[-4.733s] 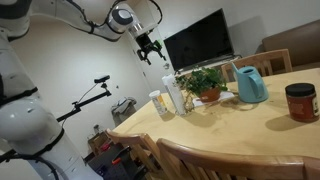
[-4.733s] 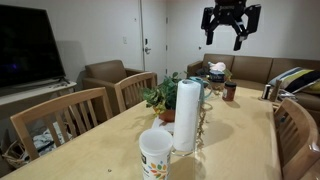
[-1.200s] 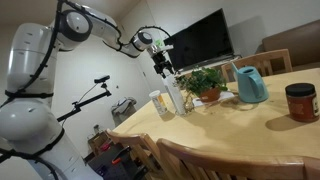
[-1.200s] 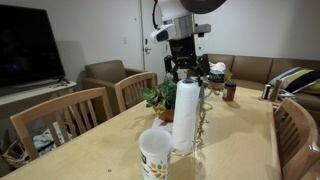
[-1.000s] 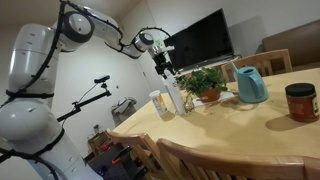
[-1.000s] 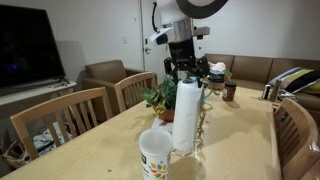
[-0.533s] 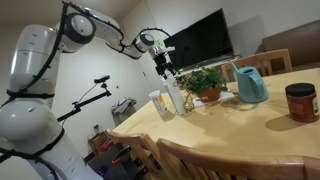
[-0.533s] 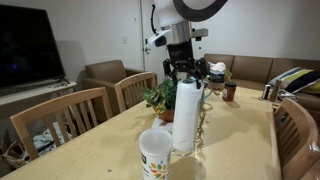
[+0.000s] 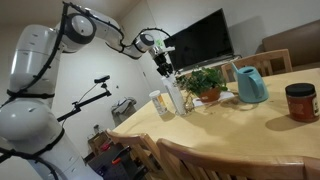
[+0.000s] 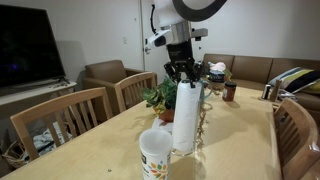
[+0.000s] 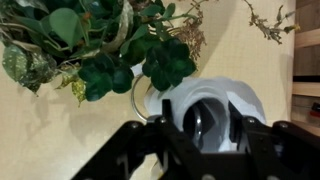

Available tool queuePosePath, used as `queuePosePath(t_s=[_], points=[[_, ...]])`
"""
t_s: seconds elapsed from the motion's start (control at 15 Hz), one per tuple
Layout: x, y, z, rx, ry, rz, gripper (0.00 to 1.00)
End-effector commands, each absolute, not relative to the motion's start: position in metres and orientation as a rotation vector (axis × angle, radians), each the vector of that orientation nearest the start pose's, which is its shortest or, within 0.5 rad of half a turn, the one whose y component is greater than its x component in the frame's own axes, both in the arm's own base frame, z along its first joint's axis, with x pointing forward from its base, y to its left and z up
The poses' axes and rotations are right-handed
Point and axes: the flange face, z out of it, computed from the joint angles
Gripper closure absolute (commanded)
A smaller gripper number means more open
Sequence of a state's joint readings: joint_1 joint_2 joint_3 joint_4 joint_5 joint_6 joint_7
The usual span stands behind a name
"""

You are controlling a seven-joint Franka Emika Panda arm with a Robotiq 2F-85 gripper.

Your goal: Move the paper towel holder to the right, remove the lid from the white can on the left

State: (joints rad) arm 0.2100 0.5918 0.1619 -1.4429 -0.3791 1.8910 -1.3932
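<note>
**Jaws at the roll's top: secure the hold before shifting it**

The jaws sit over the top of the paper towel holder (image 10: 186, 115), straddling its upper rim in the wrist view (image 11: 218, 100). Dark metal hides the contact, so I cannot tell whether they already pinch it or stand only part-closed. The white can (image 10: 155, 156), with the lid (image 10: 155, 134) on it, stands below the jaws, just beside the holder's foot on the tabletop (image 10: 95, 150). A plant (image 11: 95, 45) crowds the far side. Good practice here: grip firmly without crushing the soft paper. Keep the roll upright, move it low and slowly, and steer its base clear of the can.
</note>
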Motion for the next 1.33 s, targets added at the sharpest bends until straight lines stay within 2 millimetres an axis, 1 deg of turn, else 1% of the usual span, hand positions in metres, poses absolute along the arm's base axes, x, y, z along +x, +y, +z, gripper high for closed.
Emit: queuePosePath(t_s=[0.0, 0.2, 0.27, 0.4, 0.47, 0.53, 0.8, 1.07, 1.27], points=[[0.672, 0.208, 0.344, 1.725, 2.395, -0.379, 0.81], [0.672, 0.208, 0.345, 1.726, 2.391, -0.379, 0.98], [0.672, 0.208, 0.345, 1.727, 2.392, -0.378, 0.99], [0.672, 0.208, 0.346, 1.727, 2.396, -0.377, 0.96], [0.670, 0.207, 0.347, 1.728, 2.395, -0.378, 0.98], [0.669, 0.207, 0.349, 1.727, 2.400, -0.375, 0.97], [0.654, 0.202, 0.366, 1.718, 2.403, -0.363, 0.97], [0.638, 0.190, 0.377, 1.716, 2.394, -0.373, 0.97], [0.622, 0.174, 0.378, 1.736, 2.394, -0.397, 0.97]])
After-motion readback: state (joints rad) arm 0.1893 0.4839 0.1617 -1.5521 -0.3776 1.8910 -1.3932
